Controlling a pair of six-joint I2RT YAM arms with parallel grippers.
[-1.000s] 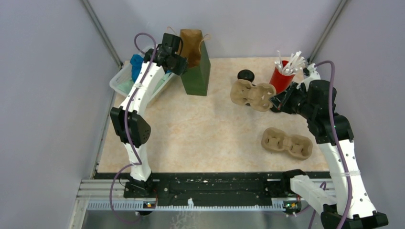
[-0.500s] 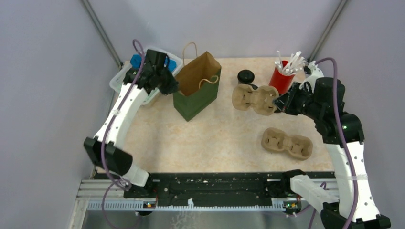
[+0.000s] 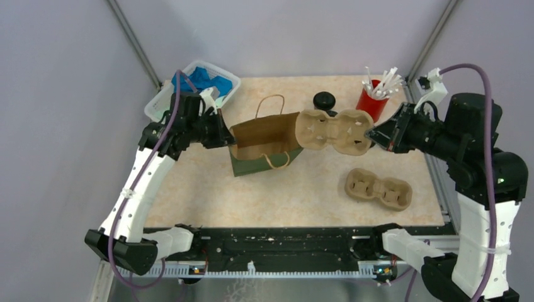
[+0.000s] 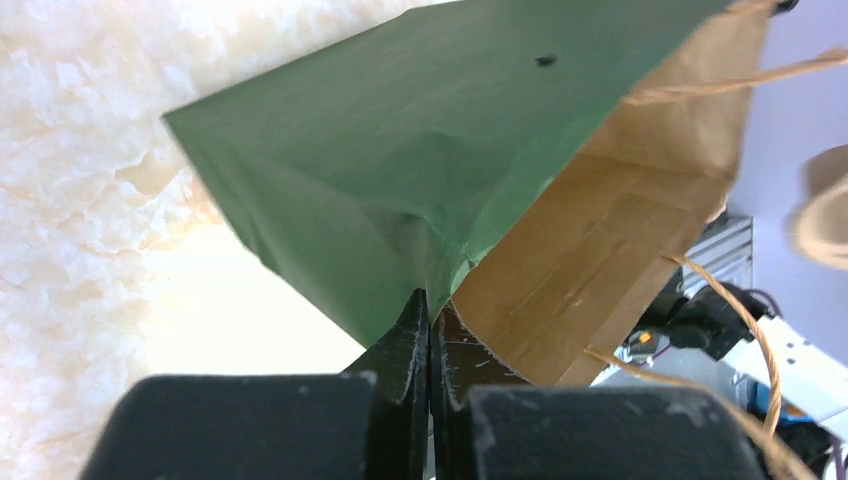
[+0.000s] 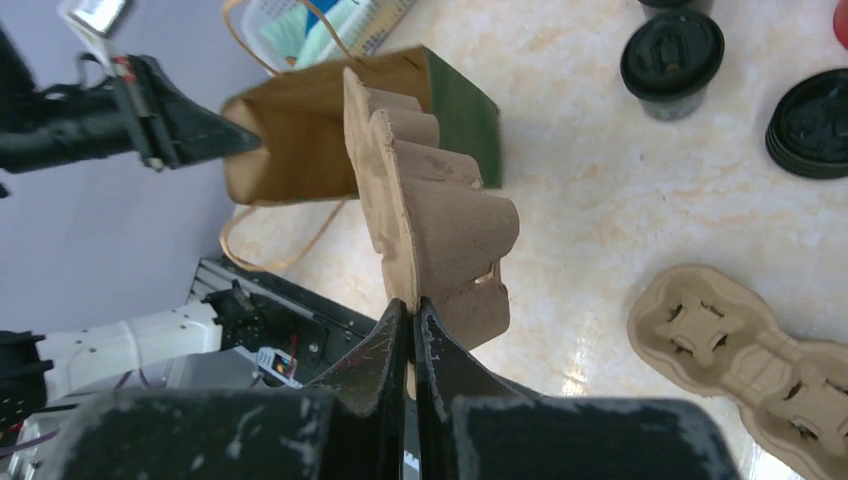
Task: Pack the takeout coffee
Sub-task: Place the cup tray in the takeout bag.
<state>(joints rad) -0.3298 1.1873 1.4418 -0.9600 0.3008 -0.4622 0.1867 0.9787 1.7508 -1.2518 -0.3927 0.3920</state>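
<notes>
The paper bag, green outside and brown inside, is upright with its mouth facing up. My left gripper is shut on its left rim; the left wrist view shows the fingers pinching the bag wall. My right gripper is shut on the end of a tan pulp carrier, held in the air at the bag's mouth. In the right wrist view that carrier stands edge-on above the jaws. One black lidded coffee cup stands behind it; the right wrist view shows it and another black lid.
A second pulp carrier lies on the table at the right. The red cup of white sticks stands at the back right. A clear bin with blue items sits at the back left corner. Walls close in the table on both sides.
The left gripper closed on the bag, pulled it forward from the back and turned it. The right arm lifted the carrier higher.
</notes>
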